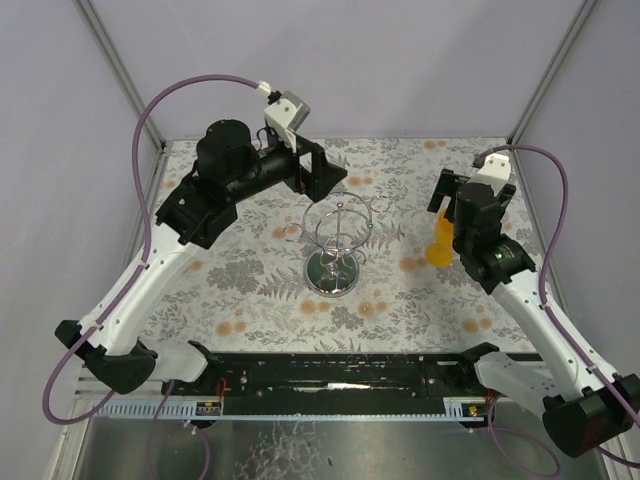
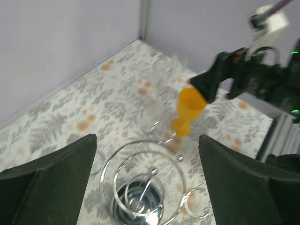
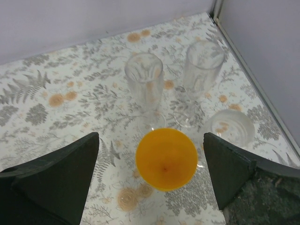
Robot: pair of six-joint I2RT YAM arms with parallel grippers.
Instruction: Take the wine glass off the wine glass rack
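The chrome wine glass rack [image 1: 338, 245] stands mid-table on its round shiny base, and its wire loops hold no glass. My left gripper [image 1: 322, 180] is open and empty just behind and above it. In the left wrist view the rack [image 2: 140, 187] lies between the fingers from above. An orange wine glass [image 1: 438, 247] stands upright on the table to the right of the rack. My right gripper [image 1: 452, 215] is open directly over it. In the right wrist view the glass's mouth [image 3: 166, 158] sits between the fingers, touching neither.
Two clear flutes [image 3: 144, 82] [image 3: 201, 70] and a third clear stemmed glass stand just beyond the orange glass, near the back right corner. Grey walls enclose the floral table [image 1: 240, 290] on three sides. The arm bases line the near edge.
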